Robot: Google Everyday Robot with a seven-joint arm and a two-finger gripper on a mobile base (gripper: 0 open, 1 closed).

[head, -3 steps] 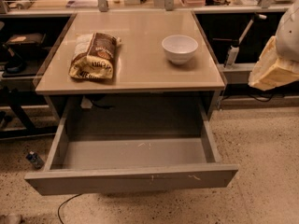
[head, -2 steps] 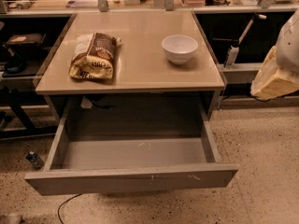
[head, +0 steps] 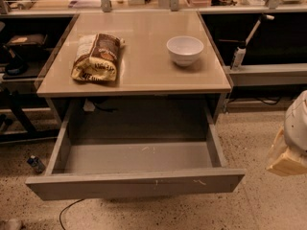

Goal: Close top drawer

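Camera view puts my gripper (head: 289,150) low at the right edge, well apart from the drawer and beyond its right front corner; I cannot tell whether it is spread or closed. The top drawer (head: 134,185) stands pulled far out below the counter (head: 144,78), its flat, handle-less front towards me. I judge it stiff wood, smooth and easy on its slides, so it offers nothing to grasp and wants a square push near mid-front to avoid skewing, well below the snack bag (head: 97,57) and white bowl (head: 184,49) above.
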